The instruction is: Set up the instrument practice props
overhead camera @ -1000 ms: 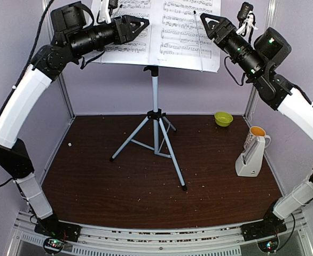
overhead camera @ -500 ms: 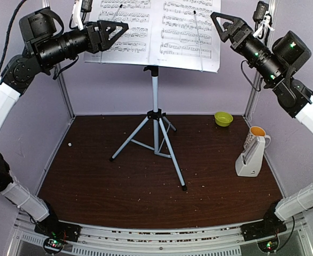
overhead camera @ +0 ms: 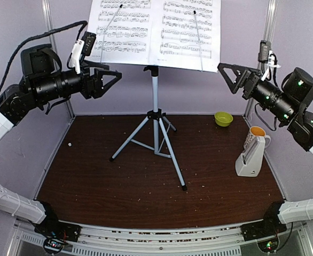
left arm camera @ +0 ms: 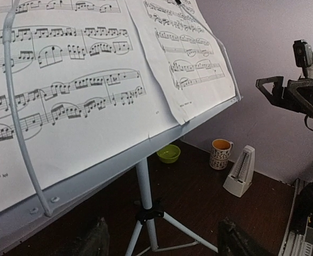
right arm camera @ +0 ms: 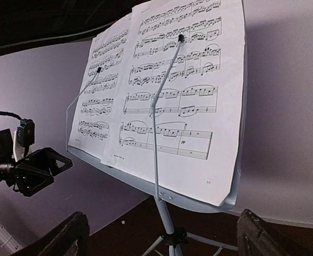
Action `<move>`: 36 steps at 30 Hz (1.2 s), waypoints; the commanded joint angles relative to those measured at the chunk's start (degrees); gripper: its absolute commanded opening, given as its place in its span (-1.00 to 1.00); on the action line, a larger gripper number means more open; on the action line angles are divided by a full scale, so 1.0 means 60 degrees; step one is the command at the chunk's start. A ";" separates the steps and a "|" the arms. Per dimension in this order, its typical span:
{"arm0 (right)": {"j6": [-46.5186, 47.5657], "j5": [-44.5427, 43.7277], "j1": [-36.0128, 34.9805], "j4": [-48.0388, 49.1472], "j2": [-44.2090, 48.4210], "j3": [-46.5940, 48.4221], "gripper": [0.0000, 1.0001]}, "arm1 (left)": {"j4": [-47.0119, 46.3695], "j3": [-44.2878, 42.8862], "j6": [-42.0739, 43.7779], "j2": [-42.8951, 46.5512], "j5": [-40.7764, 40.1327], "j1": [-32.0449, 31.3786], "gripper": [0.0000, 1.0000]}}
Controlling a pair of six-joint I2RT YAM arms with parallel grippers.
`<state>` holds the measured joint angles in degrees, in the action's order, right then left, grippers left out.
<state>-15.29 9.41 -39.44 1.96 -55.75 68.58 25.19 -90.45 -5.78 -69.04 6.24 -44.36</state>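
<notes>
The silver tripod music stand (overhead camera: 155, 96) is upright at the middle of the table. Two sheet-music pages (overhead camera: 119, 32) (overhead camera: 188, 32) rest side by side on its desk, each under a thin wire retainer. The white pyramid metronome (overhead camera: 251, 156) stands on the table at the right. My left gripper (overhead camera: 111, 84) hovers left of the stand, below the desk's left edge, open and empty. My right gripper (overhead camera: 225, 74) hovers right of the desk, open and empty. Through the left wrist view's open gripper (left arm camera: 164, 242) I see the stand's pole (left arm camera: 143, 186). The right wrist view's gripper (right arm camera: 162, 237) faces the pages (right arm camera: 183, 85).
A small yellow-green bowl (overhead camera: 223, 118) sits at the back right of the brown table. A white mug with an orange inside (overhead camera: 257, 133) stands just behind the metronome. Purple walls close in the back and both sides. The tripod's legs (overhead camera: 172, 160) spread across the table's middle.
Both arms have dropped down and drawn outward, away from the pages' edges. Both grippers' jaws have widened. The pages stay on the desk.
</notes>
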 commanded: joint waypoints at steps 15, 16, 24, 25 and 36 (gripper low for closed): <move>-0.0510 -0.3402 0.1332 -0.3357 0.1769 -0.3331 1.00 | -0.3049 0.5765 -0.1430 0.1395 -0.0167 -0.0019 0.43; -0.0513 -0.3553 0.1705 -0.3657 0.1708 -0.3316 1.00 | -0.3238 0.5930 -0.1559 0.1334 -0.0094 -0.0019 0.43; -0.1076 -0.4754 0.4218 -0.4831 0.2221 -0.3494 1.00 | -0.3778 0.6336 -0.1951 0.0564 -0.0089 -0.0076 0.40; -0.1247 -0.5180 0.4360 -0.4956 0.2317 -0.3553 1.00 | -0.3798 0.6355 -0.1959 0.0553 -0.0139 -0.0077 0.40; -0.5195 -0.5322 0.4991 -0.7122 -0.0449 -0.2290 1.00 | -0.3846 0.6236 -0.2005 0.0323 -0.0477 -0.0078 0.39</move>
<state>-35.31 -21.32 -9.74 -32.91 -52.60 51.22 5.58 -52.58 -16.97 -66.72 4.45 -44.64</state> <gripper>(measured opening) 0.999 0.696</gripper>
